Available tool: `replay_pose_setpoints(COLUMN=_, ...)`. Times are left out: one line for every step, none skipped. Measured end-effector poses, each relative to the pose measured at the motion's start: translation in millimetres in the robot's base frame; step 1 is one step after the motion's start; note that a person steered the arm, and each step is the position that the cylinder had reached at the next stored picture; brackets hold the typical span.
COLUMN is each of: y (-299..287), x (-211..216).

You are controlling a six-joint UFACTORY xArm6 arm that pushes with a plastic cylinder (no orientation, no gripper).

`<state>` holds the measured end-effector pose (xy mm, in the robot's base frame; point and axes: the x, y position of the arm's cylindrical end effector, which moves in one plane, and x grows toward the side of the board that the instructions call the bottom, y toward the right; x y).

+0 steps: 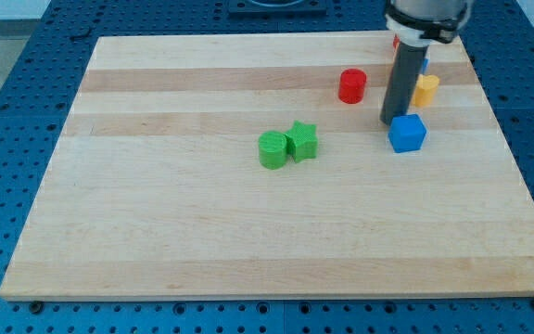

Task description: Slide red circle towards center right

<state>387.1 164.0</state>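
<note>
The red circle is a short red cylinder near the view's top right of the wooden board. My tip is the lower end of the dark rod, just right of and below the red circle, apart from it. The tip stands right at the upper left of a blue cube; I cannot tell whether they touch.
A yellow block sits right of the rod, with part of a red block and a sliver of another blue block behind the rod. A green circle and a green star touch near the board's middle.
</note>
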Motion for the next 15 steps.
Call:
replay_pose_setpoints(y=16, x=0)
replay_pose_setpoints(y=-3, x=0)
replay_pose_setpoints(y=-39, x=0)
replay_pose_setpoints(y=-77, x=-4)
replay_pose_setpoints(y=-113, x=-23)
replay_pose_setpoints(y=-138, x=-54)
replay_pose_setpoints(y=-143, x=-85)
replay_pose_setpoints(y=-127, x=-106)
replay_pose_setpoints(y=-110, x=-108)
replay_pose_setpoints(y=-97, x=-103)
replay_pose_setpoints(y=-82, x=-93)
replay_pose_setpoints(y=-75, x=-78)
replay_pose_setpoints(y=-75, x=-66)
replay_pose_setpoints(y=-74, x=-49)
replay_pose_setpoints(y=-71, x=-33)
